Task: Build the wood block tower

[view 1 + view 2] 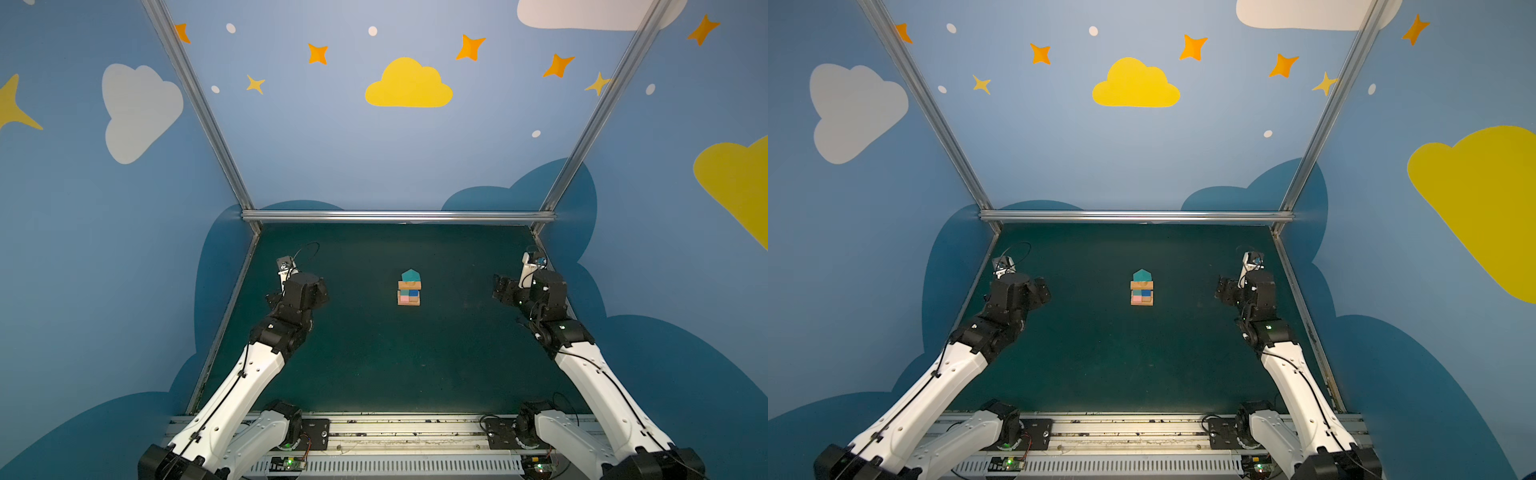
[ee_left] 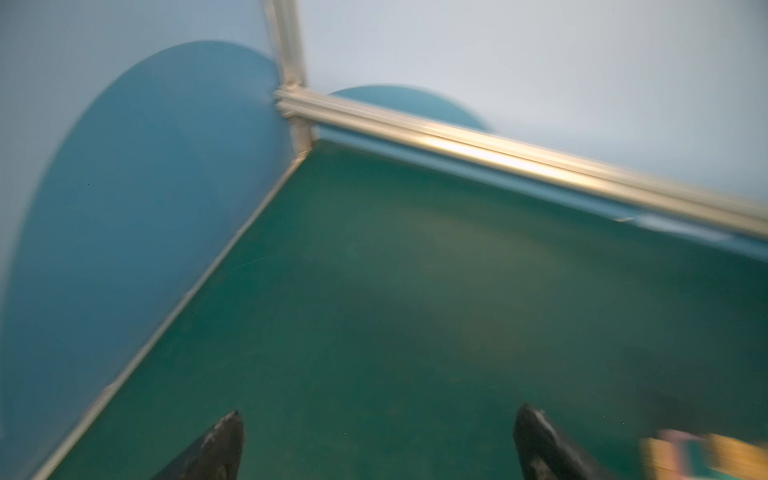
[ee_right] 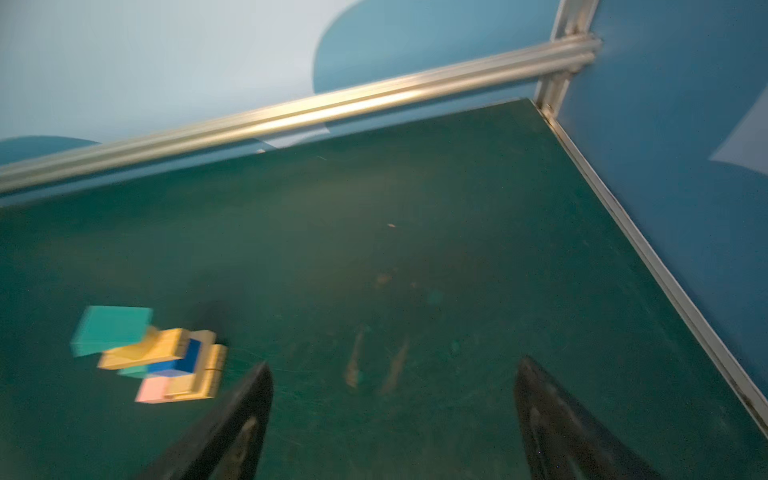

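The tower [image 1: 409, 288] stands upright at the middle of the mat [image 1: 374, 353], house piece [image 1: 411, 275] on top, between both arms and well apart from each. The left gripper [image 2: 380, 411] is spread wide, holding nothing. The right gripper [image 3: 395, 362] likewise: fingers spread, empty.

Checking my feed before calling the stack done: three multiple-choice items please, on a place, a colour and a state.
1. The tan, pink, blue and teal wood block tower stands: A. in the middle of the dark green table; B. at its front edge; C. in a gripper.
2. Its house-shaped top piece is: A. pink; B. teal; C. tan.
3. The left gripper and right gripper are: A. shut on blocks; B. open, empty; C. one open, one shut.
1 A, both top views show it centred; 2 B, its face is teal; 3 B, wrist views show jaws apart, nothing between.
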{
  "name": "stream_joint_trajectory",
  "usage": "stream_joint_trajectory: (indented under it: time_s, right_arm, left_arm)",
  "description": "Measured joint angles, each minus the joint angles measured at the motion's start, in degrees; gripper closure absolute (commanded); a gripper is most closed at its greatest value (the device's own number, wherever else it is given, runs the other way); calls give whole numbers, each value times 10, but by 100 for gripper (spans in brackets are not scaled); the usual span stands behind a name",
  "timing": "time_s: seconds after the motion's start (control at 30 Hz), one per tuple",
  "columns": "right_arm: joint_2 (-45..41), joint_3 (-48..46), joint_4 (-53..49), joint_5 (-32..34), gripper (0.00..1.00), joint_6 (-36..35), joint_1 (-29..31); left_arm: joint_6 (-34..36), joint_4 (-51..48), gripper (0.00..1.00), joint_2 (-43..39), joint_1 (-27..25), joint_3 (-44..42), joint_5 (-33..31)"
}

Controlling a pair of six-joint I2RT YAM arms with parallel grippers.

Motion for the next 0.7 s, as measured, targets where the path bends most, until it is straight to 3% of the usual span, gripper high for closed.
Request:
stream_joint_trajectory:
  time_s: [0.1,0.3,0.43,0.7]
  right_arm:
    - [45,-60,64,23,11,-28,-6]
    - [177,-122,207,70,11,-63,-7]
    - [228,-124,272,88,11,-75,-10]
    - [231,-158,426,84,11,-95,-14]
  left_arm:
    - [27,72,0,15,15,-71,-33]
    - [78,225,0,93,41,-174,-31]
    - [105,332,0,125,54,-220,-4]
    - [131,462,0,147,102,-238,95]
